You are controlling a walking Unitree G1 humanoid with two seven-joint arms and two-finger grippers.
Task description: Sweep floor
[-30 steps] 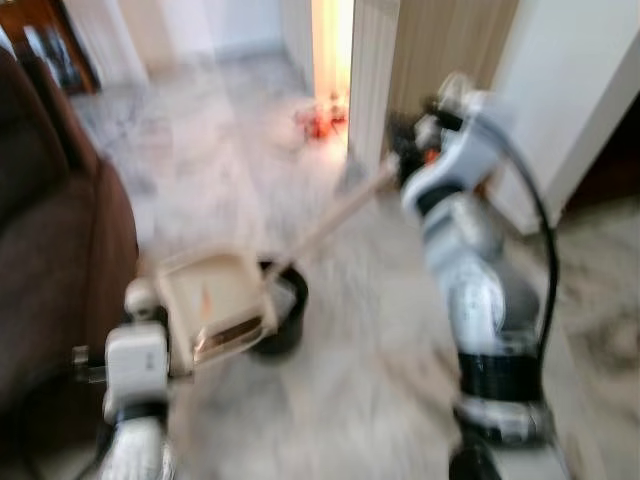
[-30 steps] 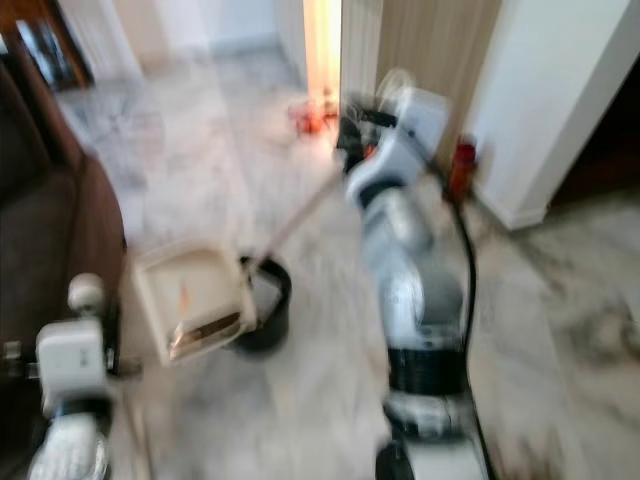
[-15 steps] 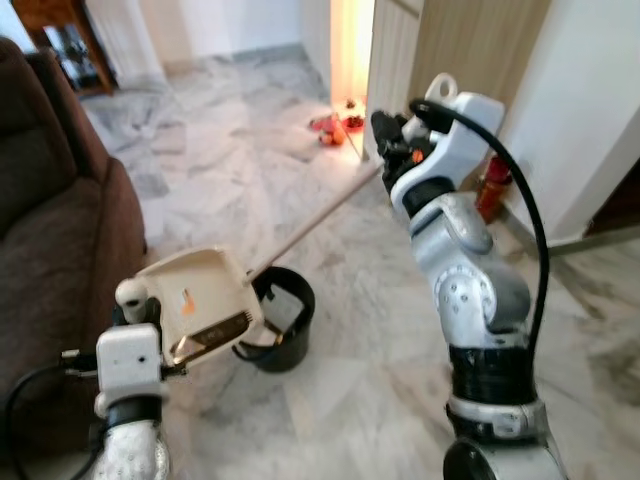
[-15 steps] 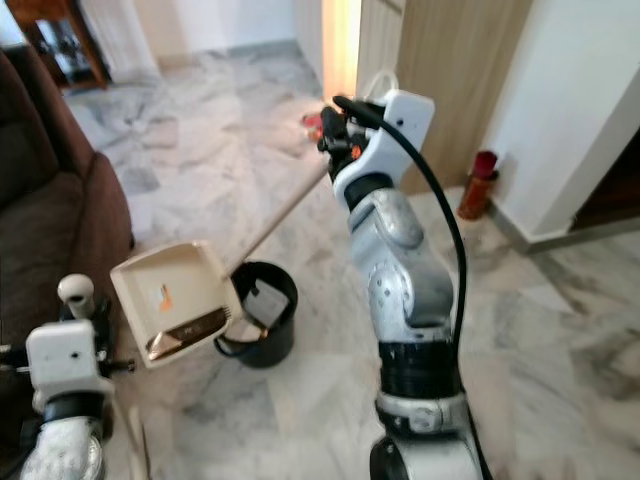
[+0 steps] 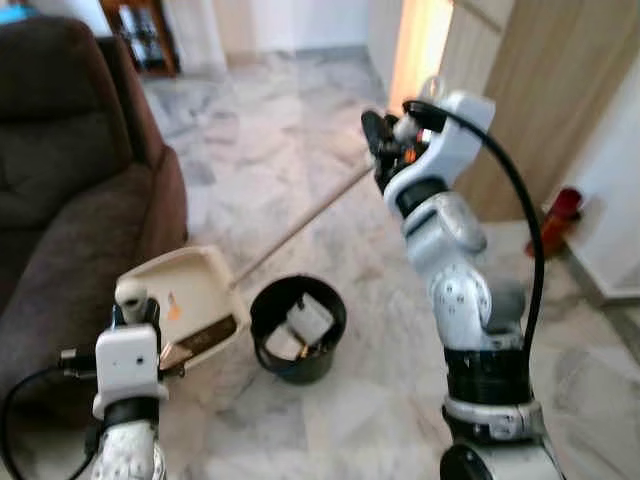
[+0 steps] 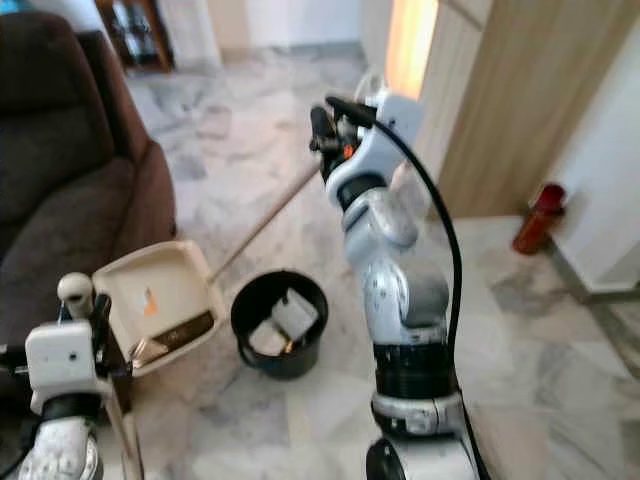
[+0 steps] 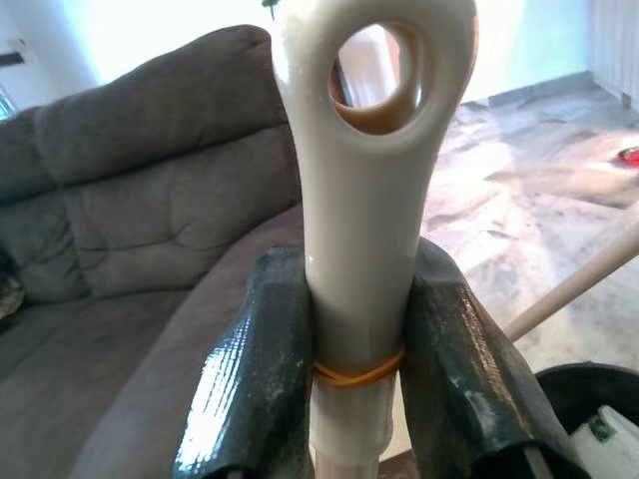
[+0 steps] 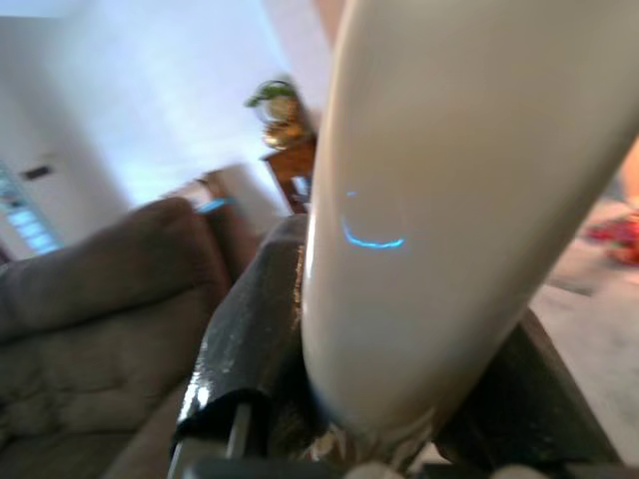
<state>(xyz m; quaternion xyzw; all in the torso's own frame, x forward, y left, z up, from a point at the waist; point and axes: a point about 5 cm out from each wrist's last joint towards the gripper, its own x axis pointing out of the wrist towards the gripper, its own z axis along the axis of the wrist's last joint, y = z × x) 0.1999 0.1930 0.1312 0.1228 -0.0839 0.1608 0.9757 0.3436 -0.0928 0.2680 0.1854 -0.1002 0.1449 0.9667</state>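
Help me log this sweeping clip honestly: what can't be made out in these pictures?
- Broom head: the broom handle runs down out of the picture; head hidden in the eye views.
- Scraps in the black bin: too small to identify.
- Right gripper: its fingers' grip on the handle is too small in the eye views.

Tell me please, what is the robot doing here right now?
It is busy with emptying the dustpan. The left pincer is shut on the cream broom handle, and the dustpan is beside a black bin with scraps in it. The right pincer grips the dustpan stick, which slants down toward the bin.
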